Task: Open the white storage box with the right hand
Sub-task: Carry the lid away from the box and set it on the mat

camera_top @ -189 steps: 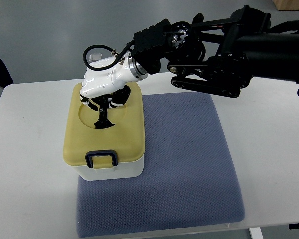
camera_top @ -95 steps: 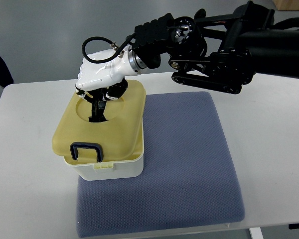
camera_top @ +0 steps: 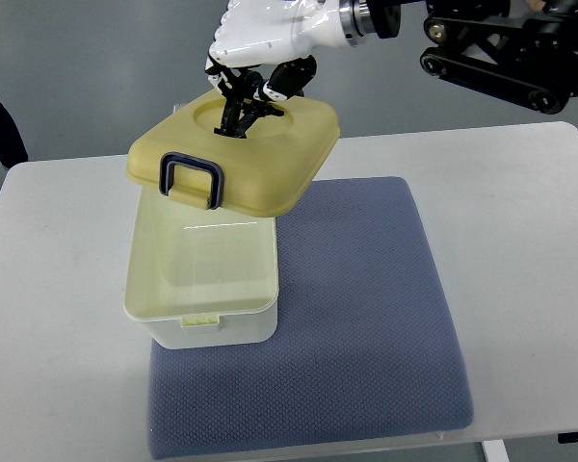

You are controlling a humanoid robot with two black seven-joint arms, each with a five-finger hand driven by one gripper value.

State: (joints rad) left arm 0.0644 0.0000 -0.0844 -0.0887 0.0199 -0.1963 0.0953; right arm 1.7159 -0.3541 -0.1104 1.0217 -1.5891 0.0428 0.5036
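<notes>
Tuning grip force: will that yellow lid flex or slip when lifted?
Likely rigid: the yellow lid keeps its shape held aloft by the right hand. Probably light. Its smooth surface could slip; it hangs tilted over the box.

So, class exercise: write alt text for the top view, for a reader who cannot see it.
The robot's right hand holds a yellow lid with a dark blue latch lifted clear above an open white storage box. The box looks empty and stands on the left edge of a blue-grey mat on a white table.
</notes>
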